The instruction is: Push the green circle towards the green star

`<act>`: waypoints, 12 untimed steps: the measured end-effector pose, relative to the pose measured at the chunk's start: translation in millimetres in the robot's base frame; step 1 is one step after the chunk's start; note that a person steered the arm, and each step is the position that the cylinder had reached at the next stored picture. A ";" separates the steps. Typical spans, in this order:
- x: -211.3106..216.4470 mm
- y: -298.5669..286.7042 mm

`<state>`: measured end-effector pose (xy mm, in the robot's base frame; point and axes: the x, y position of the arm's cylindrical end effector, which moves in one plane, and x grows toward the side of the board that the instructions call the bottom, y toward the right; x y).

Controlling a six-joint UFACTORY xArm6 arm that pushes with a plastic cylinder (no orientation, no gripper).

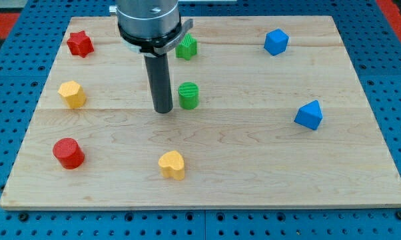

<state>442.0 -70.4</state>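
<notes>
- My tip (163, 111) sits on the board (254, 160), approx. centre, a bit left of mid.
- Rod is dark, upright; its grey round mount fills the view's top centre & hides part of the far edge.
- No fingers on this rig, just the rod, so nothing spread, pressed together or pinching.
- Green circle (188, 95): just right of my tip, v. close; can't tell if touching, a thin gap seems to show.
- Green star (186, 47): far side of the green circle, nearly straight behind it, partly hidden by the mount at its left edge.
- Circle & star are apart, w/ bare wood between them.
- Red star (80, 44): far left corner area.
- Yellow hexagon (72, 93): left side, nearer than the red star, well left of my tip.
- Red circle (68, 153): near left, below the yellow hexagon in the view.
- Yellow heart (172, 164): near side, approx. straight below my tip, well apart from it.
- Blue hexagon (276, 41): far right, shape approx., could be a pentagon.
- Blue triangle (310, 115): right side, about level w/ my tip, well apart from the green circle.
- Board is pale wood, lying on a blue pegboard bench (14, 220) w/ rows of holes.
- All blocks sit flat on the board, none stacked or touching each other.
</notes>
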 end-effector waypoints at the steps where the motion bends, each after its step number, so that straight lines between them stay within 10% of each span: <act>1: 0.0 -1.4; 9: -3.6 -60.7; 12: 28.9 0.8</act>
<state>470.9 -69.6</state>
